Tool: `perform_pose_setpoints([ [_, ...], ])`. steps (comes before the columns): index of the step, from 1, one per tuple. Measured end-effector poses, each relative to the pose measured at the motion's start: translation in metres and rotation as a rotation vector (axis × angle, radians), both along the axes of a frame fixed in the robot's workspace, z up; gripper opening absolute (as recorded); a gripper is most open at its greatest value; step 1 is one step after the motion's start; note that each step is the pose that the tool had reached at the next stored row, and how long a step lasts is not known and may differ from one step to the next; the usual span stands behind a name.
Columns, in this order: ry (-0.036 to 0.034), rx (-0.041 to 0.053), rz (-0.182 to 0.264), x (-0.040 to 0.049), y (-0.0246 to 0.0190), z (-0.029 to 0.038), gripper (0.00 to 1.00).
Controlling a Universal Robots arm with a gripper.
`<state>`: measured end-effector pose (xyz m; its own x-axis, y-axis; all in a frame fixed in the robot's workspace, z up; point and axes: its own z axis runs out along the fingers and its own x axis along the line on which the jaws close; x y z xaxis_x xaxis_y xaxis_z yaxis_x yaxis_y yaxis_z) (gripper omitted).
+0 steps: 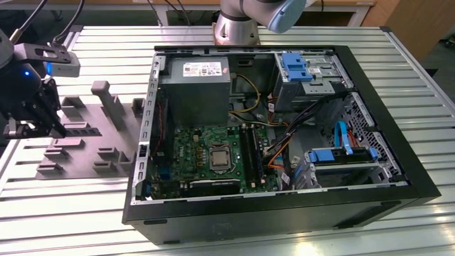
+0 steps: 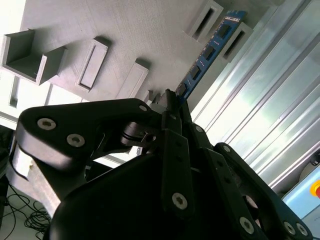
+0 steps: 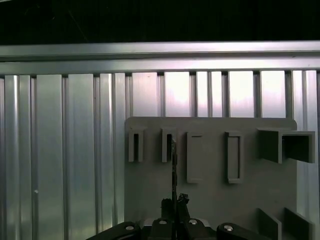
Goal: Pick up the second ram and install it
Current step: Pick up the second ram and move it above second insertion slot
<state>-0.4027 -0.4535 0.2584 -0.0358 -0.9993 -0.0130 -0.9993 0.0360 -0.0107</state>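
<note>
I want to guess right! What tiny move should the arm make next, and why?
Probably a small straight lift away from the holder. In the second wrist view the gripper sits at one end of the ram, whose other end lies by the holder's slots; the motherboard is off to the exterior view's right.

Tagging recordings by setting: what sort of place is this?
Likely a robotics lab or assembly test bench: an open computer case lies on a ribbed aluminium table beside a grey holder block, where the gripper grips the second ram.
</note>
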Motion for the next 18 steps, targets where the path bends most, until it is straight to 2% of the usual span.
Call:
perform_pose_setpoints([
  [18,-0.0001,0.0000,0.000,0.0000,0.0000,0.0083,0.14],
])
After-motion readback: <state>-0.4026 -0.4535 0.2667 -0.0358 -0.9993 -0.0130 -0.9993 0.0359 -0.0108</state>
